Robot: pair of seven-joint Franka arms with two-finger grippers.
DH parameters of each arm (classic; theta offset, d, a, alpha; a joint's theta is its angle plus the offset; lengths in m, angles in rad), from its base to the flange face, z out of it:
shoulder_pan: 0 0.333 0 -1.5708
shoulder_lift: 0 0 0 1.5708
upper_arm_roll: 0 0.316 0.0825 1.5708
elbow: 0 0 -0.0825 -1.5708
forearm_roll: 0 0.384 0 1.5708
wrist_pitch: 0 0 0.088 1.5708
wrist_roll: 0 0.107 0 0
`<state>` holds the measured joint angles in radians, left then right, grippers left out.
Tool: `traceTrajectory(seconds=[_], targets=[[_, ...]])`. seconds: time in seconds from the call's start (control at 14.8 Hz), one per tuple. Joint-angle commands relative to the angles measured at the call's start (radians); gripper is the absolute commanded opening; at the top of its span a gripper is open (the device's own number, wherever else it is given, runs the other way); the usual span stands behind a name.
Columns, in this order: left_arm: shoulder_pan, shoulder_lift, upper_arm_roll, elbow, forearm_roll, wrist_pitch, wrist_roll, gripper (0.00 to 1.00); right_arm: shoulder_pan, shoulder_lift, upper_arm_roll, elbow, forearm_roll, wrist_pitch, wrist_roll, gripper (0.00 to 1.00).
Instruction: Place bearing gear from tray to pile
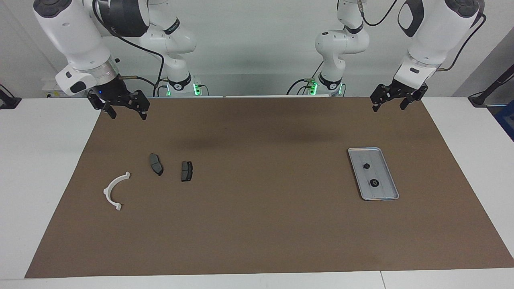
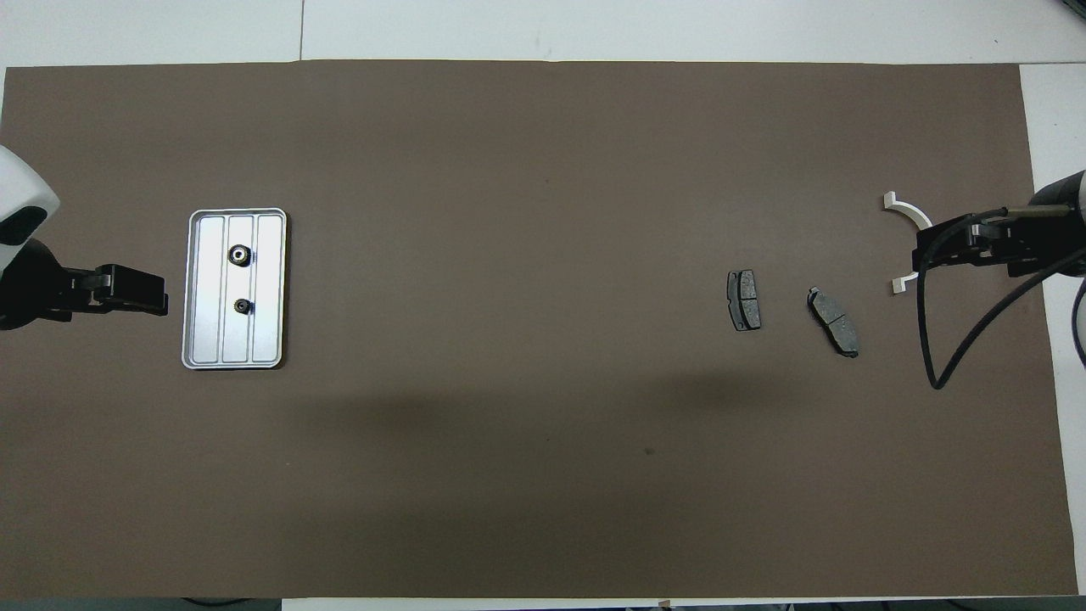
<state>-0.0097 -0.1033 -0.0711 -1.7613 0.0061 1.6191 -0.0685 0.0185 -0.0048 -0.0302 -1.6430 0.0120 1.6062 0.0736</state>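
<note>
The silver ribbed tray (image 1: 377, 160) lies toward the left arm's end of the table and also shows in the overhead view (image 2: 208, 288). Two small dark gears sit in it: one with a bright centre (image 1: 374, 183) (image 2: 240, 254), and a smaller one (image 1: 366, 165) (image 2: 243, 306) nearer to the robots. The pile lies toward the right arm's end: a white half-ring bracket (image 1: 114, 188) (image 2: 909, 212) and two dark brake pads (image 1: 156, 163) (image 1: 186, 171). My left gripper (image 1: 388, 107) (image 2: 163, 293) hangs open and empty, raised beside the tray. My right gripper (image 1: 125, 113) (image 2: 918, 253) hangs open and empty, raised by the pile.
A brown mat (image 1: 257, 224) covers most of the white table (image 1: 40, 160). Seen from overhead, the raised right gripper and its black cable (image 2: 929, 356) cover part of the bracket. The brake pads also show in the overhead view (image 2: 744, 299) (image 2: 833, 321).
</note>
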Motion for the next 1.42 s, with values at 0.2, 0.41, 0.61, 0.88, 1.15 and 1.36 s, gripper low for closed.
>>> traceTrajectory(seconds=[0.2,0.41,0.61,0.88,1.15,1.36], targets=[[0.007,-0.039,-0.004,-0.05,-0.008,-0.001,0.016,1.0,-0.015,-0.011,0.006,-0.003,0.005,-0.005,-0.021,1.0],[0.011,-0.124,-0.004,-0.245,-0.008,0.185,-0.002,1.0,-0.012,-0.011,0.006,-0.003,0.005,-0.005,-0.021,1.0],[0.034,-0.016,-0.004,-0.296,-0.008,0.306,0.018,1.0,-0.012,-0.011,0.006,-0.003,0.005,-0.003,-0.021,1.0],[0.068,0.135,-0.004,-0.343,-0.008,0.552,0.027,0.99,-0.014,-0.011,0.006,-0.003,0.005,-0.005,-0.021,1.0],[0.086,0.278,-0.004,-0.349,-0.006,0.718,0.07,0.99,-0.014,-0.011,0.006,-0.003,0.008,-0.003,-0.029,1.0],[0.085,0.326,-0.004,-0.351,-0.008,0.757,0.07,0.98,-0.014,-0.012,0.006,-0.004,0.022,-0.008,-0.031,1.0]])
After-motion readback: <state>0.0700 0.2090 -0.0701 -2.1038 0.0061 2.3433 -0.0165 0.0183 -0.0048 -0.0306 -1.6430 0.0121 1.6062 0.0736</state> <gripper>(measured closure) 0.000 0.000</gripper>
